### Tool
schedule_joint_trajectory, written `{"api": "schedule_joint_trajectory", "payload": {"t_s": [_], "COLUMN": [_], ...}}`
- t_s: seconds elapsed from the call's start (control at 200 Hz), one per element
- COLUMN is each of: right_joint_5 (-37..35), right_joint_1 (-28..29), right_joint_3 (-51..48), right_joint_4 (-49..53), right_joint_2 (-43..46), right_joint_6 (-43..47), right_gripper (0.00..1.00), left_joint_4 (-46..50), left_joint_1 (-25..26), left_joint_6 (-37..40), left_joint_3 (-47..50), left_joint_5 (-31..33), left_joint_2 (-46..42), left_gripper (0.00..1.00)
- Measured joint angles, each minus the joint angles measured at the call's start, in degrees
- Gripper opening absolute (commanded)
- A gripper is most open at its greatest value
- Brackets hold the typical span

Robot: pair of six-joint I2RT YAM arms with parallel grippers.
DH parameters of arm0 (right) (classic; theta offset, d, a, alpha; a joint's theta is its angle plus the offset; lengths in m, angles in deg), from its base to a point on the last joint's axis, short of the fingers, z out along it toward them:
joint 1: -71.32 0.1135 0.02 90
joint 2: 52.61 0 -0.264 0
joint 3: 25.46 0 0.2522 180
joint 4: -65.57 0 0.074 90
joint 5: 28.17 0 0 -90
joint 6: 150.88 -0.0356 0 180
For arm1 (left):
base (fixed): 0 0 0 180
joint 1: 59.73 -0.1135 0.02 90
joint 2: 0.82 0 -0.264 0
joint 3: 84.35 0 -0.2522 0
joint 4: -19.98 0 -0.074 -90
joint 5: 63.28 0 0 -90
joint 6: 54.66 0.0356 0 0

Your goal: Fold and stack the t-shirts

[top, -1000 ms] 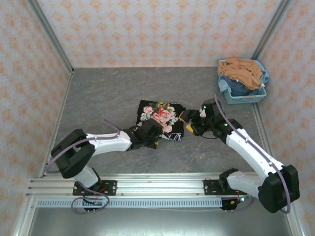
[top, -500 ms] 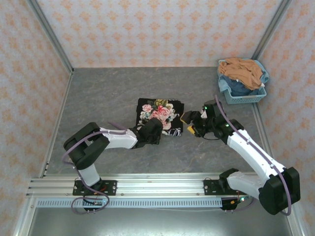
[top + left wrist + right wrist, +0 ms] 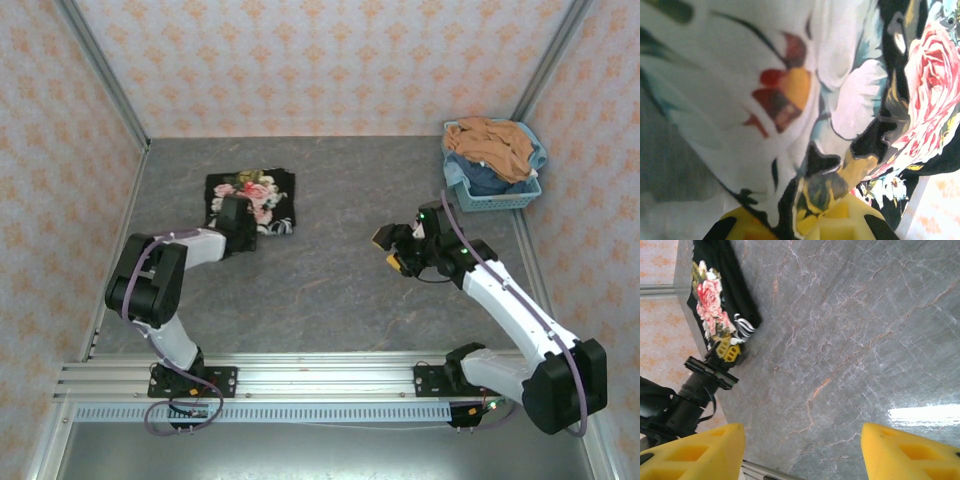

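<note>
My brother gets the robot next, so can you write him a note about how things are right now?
Left pincer: shut on the edge of the folded t-shirt, far left on the table.
Right pincer: open, empty, over the right half.
Done: this t-shirt is folded, flowers up.
Left to do: let go; the clothes heaped in the basket at the far right probably need folding and stacking.
</note>
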State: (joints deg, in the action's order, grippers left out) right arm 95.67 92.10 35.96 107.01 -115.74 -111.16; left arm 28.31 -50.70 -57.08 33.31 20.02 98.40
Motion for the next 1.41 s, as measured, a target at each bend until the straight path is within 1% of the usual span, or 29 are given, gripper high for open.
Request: {"api": "schedule_joint_trajectory", "payload": {"t_s": [0.125,0.295,0.465,0.555,0.636,0.676,0.716,0.836,0.886,0.896,0.916,0.931,0.936,0.941,0.946,0.956,0.966,1.016,1.061,1.081,1.091,1.096,1.181,1.296,1.406], "right_joint_5": [0.02,0.09,0.39,0.68,0.90,0.92,0.94,1.11,1.05,1.05,1.03,0.92,0.87,0.85,0.81,0.79,0.66,0.35,0.00,-0.04,-0.07,-0.13,-0.50,-1.09,-3.61], "right_joint_1": [-0.72,-1.29,-1.51,-1.62,-1.70,-1.70,-1.70,-1.70,-1.70,-1.70,-1.70,-1.70,-1.70,-1.70,-1.70,-1.70,-1.70,-1.70,-1.70,-1.70,-1.70,-1.73,-1.84,-2.12,-2.54], "right_joint_3": [2.34,6.14,9.11,10.84,12.31,12.98,13.62,14.86,15.17,15.21,15.32,15.37,15.37,15.37,15.37,15.39,15.41,15.54,15.96,16.22,16.33,16.44,18.75,23.52,28.04], "right_joint_4": [-0.02,-0.09,-0.13,-0.20,-0.24,-0.28,-0.33,-1.05,-1.73,-1.88,-2.34,-2.69,-2.91,-2.99,-3.10,-3.41,-3.69,-4.59,-5.35,-5.75,-5.95,-6.01,-7.21,-6.67,-2.34], "right_joint_2": [-3.10,-7.82,-12.44,-14.86,-16.83,-17.66,-18.43,-19.54,-19.52,-19.50,-19.41,-19.34,-19.30,-19.30,-19.28,-19.19,-19.06,-18.51,-17.86,-17.55,-17.42,-17.31,-16.28,-15.98,-15.89], "right_joint_6": [0.83,1.95,2.78,3.26,3.65,3.89,4.09,4.52,4.57,4.55,4.70,4.70,4.72,4.74,4.76,4.74,4.79,4.98,4.94,5.22,5.09,4.85,5.33,5.70,8.02], "right_gripper": [0.62,0.62,0.62,0.62,0.62,0.62,0.62,0.64,0.65,0.65,0.66,0.66,0.66,0.66,0.66,0.67,0.67,0.69,0.75,0.92,0.98,0.99,0.99,0.99,0.99], "left_joint_4": [2.38,7.02,12.66,15.45,17.07,17.73,18.16,20.11,21.14,21.33,21.51,21.66,21.68,21.68,21.73,22.01,22.10,23.02,24.35,24.74,25.20,25.27,27.74,29.68,33.48], "left_joint_1": [-8.63,-16.65,-21.44,-22.62,-22.97,-22.97,-22.95,-22.91,-22.91,-22.91,-22.91,-22.91,-22.91,-22.91,-22.91,-22.91,-22.91,-22.88,-22.71,-22.64,-22.53,-22.49,-21.11,-17.14,-12.94], "left_joint_6": [8.37,18.93,25.57,28.04,29.24,29.68,29.99,31.23,32.04,32.57,32.37,33.00,32.85,32.85,32.89,33.11,33.27,33.94,34.67,35.06,35.41,35.47,37.44,40.06,42.71], "left_joint_3": [-7.82,-21.70,-31.50,-36.59,-40.09,-41.62,-42.56,-43.30,-43.19,-43.06,-42.73,-42.32,-42.05,-41.92,-41.79,-41.40,-40.92,-38.62,-36.83,-36.02,-35.54,-35.41,-32.61,-28.89,-26.43], "left_joint_5": [-3.98,-8.00,-9.70,-10.36,-11.17,-11.56,-11.96,-12.41,-12.39,-12.39,-12.35,-12.41,-12.39,-12.35,-12.33,-12.44,-12.41,-12.39,-12.26,-12.04,-11.96,-11.96,-10.23,-7.17,-3.74], "left_joint_2": [6.12,15.63,21.27,24.11,26.16,26.99,27.47,27.50,27.19,26.91,26.60,26.03,25.81,25.70,25.57,24.94,24.35,21.09,17.22,15.47,14.16,13.68,3.74,-10.60,-19.47], "left_gripper": [0.00,0.00,0.00,0.00,0.03,0.06,0.14,0.44,0.60,0.63,0.74,0.78,0.81,0.88,0.93,0.98,1.00,1.00,1.00,1.00,1.00,1.00,1.00,1.00,1.00]}}
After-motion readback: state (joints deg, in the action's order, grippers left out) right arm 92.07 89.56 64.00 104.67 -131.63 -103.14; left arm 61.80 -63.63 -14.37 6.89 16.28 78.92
